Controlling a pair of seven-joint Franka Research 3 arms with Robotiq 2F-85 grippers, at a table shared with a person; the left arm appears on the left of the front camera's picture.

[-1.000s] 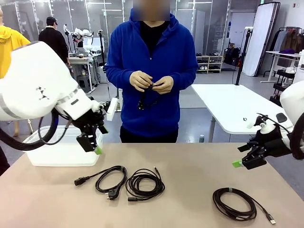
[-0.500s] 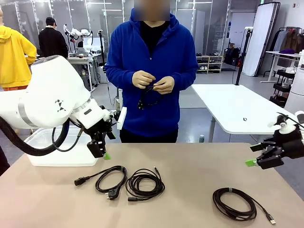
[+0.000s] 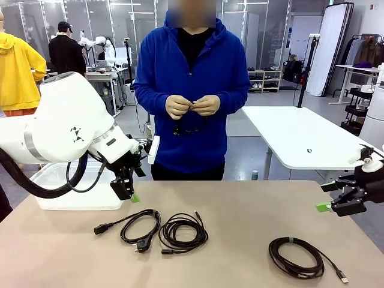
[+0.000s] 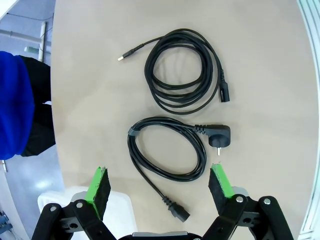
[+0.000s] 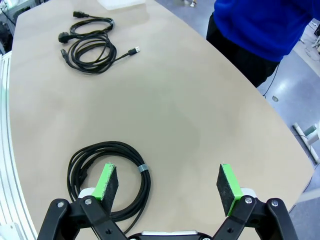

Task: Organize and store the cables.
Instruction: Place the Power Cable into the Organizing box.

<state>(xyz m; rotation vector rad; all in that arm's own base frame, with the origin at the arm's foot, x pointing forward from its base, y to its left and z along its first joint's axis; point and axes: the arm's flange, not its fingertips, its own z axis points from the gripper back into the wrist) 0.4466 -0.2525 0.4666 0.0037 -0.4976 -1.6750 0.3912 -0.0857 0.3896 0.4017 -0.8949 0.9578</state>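
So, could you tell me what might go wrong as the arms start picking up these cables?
The power cord and the USB cable lie close together, so the open left gripper might catch both. The right coil has one small tie; lifted by the right gripper, it may unwind. Loose plug ends could snag the bin rim.

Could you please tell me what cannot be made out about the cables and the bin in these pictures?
- Held cable: front view, the person's hands cover most of it; its plug type is unclear.
- White bin: front view, the left arm hides part of its inside.
- Coiled cable on the right: right wrist view, its near side sits behind the right gripper.
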